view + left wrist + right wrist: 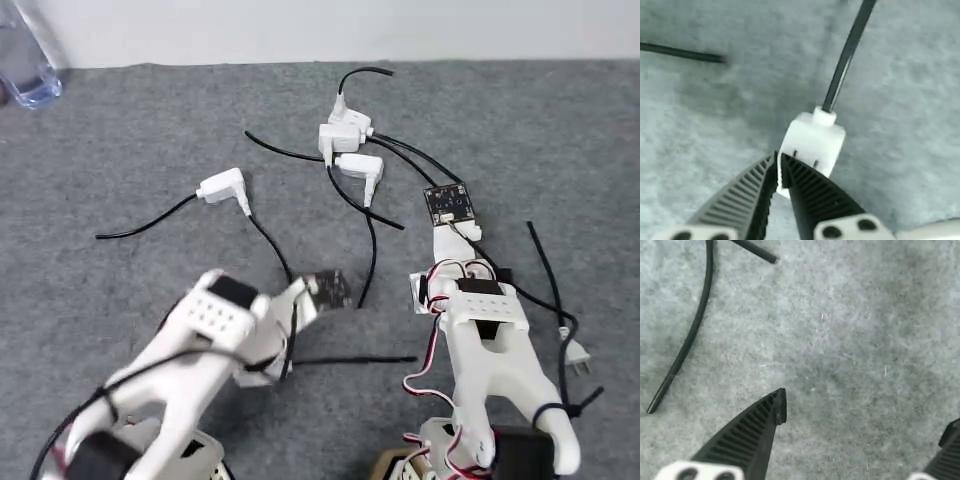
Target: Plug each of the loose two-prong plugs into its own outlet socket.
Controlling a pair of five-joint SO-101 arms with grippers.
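Note:
My left gripper [779, 160] is shut, its tips against the edge of a white socket block [812, 142] with two slots and a black cable [847, 55] leading away. From above, this gripper [295, 300] sits mid-table. A white plug [222, 187] lies further back to the left. A cluster of white plug and socket pieces [345, 132] lies at the back centre, with another white plug [360, 166] beside it. A white two-prong plug [575, 355] lies beside the right arm [485, 320]. My right gripper [865, 420] is open over bare carpet.
Loose black cables [370, 250] cross the grey carpet between the arms, and one cable end [771, 259] lies ahead of the right gripper. A clear plastic bottle [28, 60] stands at the back left corner. The white wall runs along the far edge.

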